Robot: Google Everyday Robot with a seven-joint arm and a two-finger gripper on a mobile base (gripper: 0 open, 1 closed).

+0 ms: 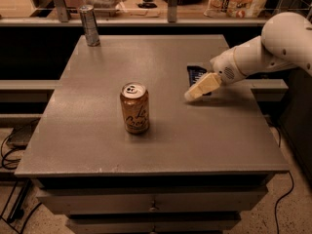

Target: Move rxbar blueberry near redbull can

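Gripper [199,90] low over the right half of the table [161,150], at the end of the white arm [258,52] reaching in from the right. Tip angled down and to the left, just in front of the snack bar [194,72]. Open or closed: cannot tell from this angle.

Snack bar flat on the tabletop, dark blue, partly hidden behind the gripper and wrist, apparently not lifted. Slim can [89,25] upright at the far left corner, well apart from the bar. Gold can [134,107] upright near the middle of the table, in front of the direct line between bar and slim can.

Likely step: closing in for a pick, with no hold yet secured.

Risks from here, as judged:
- (a) Thin wrapper lying flush on the surface: easy to pinch only the foil, or to skid the bar toward the right edge instead of gripping it.
- (b) Descent too deep: scraping against the tabletop.
- (c) Long carry across the table: danger of clipping the gold can with a low wrist.
- (d) Slim can tall, narrow and close to the far edge: easily toppled or pushed off by a placement made too tight.
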